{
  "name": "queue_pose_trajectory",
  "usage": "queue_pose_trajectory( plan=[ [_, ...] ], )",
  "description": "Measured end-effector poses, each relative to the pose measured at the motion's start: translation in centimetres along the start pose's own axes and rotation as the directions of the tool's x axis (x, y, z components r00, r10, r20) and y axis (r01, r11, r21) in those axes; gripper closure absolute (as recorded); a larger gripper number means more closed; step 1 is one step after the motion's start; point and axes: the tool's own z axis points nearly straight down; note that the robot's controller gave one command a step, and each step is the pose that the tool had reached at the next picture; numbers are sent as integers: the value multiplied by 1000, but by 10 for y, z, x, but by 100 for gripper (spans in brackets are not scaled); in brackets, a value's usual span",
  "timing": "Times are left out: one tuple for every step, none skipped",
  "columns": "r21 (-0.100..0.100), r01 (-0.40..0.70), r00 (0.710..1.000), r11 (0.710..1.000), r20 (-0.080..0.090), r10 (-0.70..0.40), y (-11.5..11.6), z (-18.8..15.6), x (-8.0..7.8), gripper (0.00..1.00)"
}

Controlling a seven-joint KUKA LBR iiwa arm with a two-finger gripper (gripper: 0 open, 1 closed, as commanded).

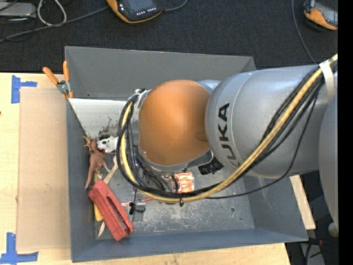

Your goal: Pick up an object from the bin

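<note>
The orange wrist cover [174, 123] of my arm hangs over the middle of the grey bin [265, 225]. The hand [159, 182] beneath it is mostly hidden, so I cannot tell whether it is released or clenched. A small orange-patterned piece [185, 182] lies just beside it. A red ridged block [111, 210] and a brown toy dinosaur [95, 162] crowd the left wall. The floor at lower right lies open.
</note>
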Motion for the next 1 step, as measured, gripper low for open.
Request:
queue_pose_trajectory(
  plan=[
    [-2,-5,1000,1000,7,5,-2,-4,-2,0]
  ],
)
